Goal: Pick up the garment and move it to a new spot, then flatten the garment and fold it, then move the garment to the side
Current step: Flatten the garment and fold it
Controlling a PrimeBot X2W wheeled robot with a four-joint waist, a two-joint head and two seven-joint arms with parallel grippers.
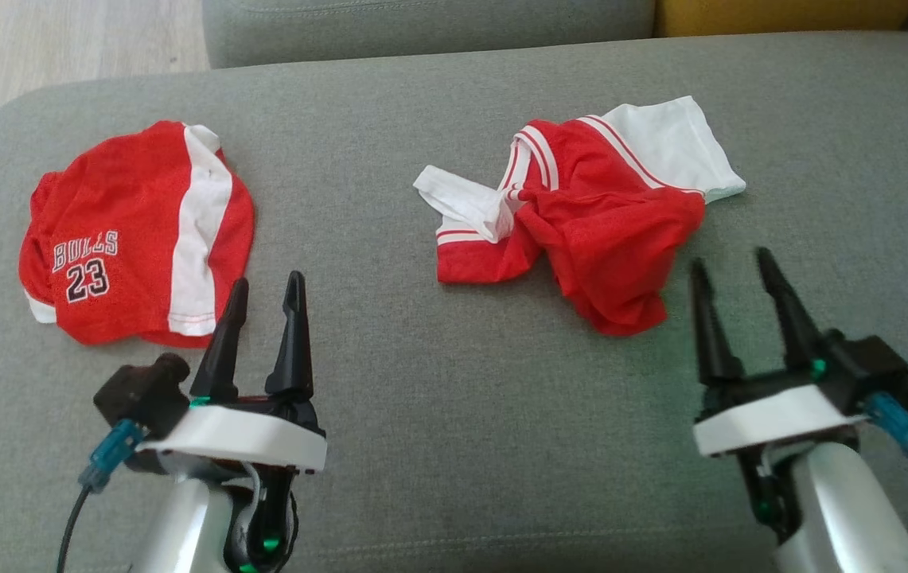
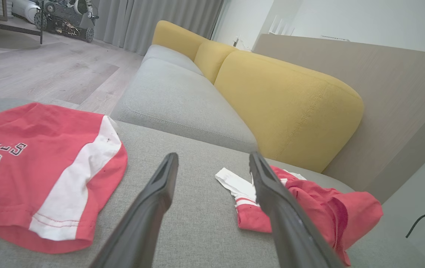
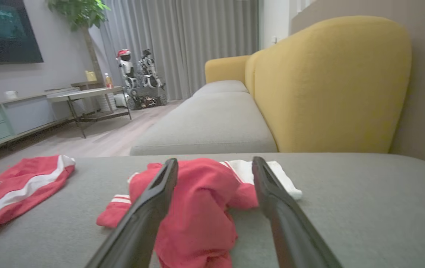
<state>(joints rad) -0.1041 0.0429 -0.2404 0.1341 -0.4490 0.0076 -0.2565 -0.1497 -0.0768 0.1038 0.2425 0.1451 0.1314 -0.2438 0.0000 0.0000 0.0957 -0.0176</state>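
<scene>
A crumpled red and white garment [image 1: 597,215] lies bunched on the grey cushion, right of centre. It also shows in the left wrist view [image 2: 346,212] and the right wrist view [image 3: 205,201]. My right gripper [image 1: 730,259] is open and empty, its fingertips just short of the garment's near right edge and pointing at it [image 3: 214,160]. My left gripper [image 1: 266,280] is open and empty too [image 2: 213,156]. It hovers by the near right corner of a flat red garment [image 1: 135,231] marked "BULLS 23" with a white stripe.
Both pieces rest on a wide grey sofa cushion [image 1: 454,382] whose rounded left edge drops to a wooden floor [image 1: 64,40]. Yellow back cushions [image 2: 290,104] rise beyond it. A low table [image 3: 85,95] and another robot [image 3: 138,78] stand far off.
</scene>
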